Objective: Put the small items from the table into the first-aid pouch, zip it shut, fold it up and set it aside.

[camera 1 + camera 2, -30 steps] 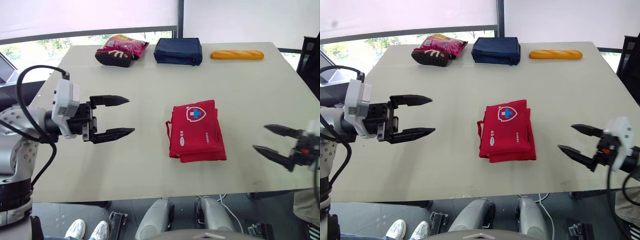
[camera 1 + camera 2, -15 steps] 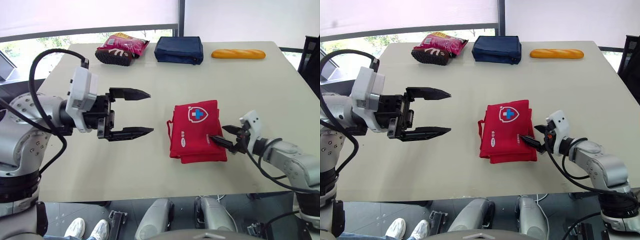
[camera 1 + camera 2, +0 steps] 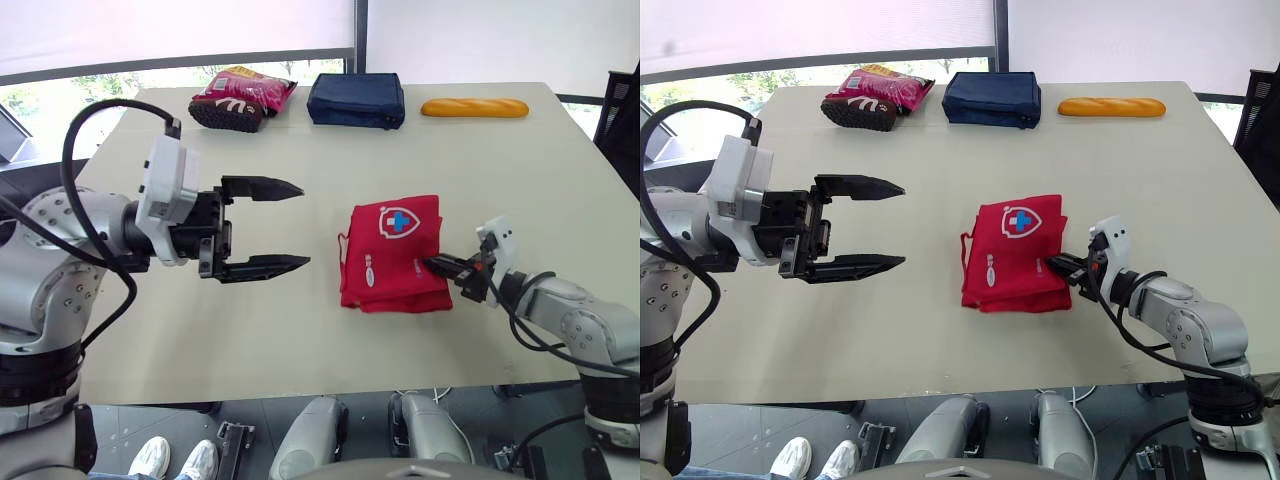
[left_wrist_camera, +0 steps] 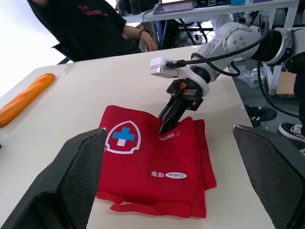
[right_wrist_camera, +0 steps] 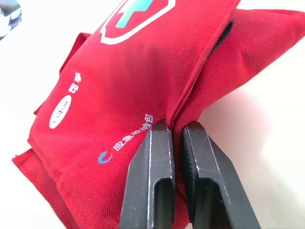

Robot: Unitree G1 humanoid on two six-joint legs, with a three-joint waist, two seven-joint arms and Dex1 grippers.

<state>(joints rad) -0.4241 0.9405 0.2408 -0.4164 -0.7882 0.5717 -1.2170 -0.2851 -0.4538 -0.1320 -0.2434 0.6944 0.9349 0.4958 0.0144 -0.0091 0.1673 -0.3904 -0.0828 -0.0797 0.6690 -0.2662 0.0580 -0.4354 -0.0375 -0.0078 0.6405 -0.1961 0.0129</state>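
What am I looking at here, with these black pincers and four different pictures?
This is a humanoid robot with two arms, each ending in a two-fingered gripper. Two pictures come from cameras in its head, looking down over a table. The other two come from a camera on each wrist, looking along that arm's fingers. The left gripper hangs open above the table, to the left of a folded red first-aid pouch. The right gripper is pinched shut on the pouch's edge, seen closest in the right wrist view. At the table's far side lie a pink snack bag, a navy blue bag and a long bread loaf. The left wrist view also catches a person in black beyond the table.
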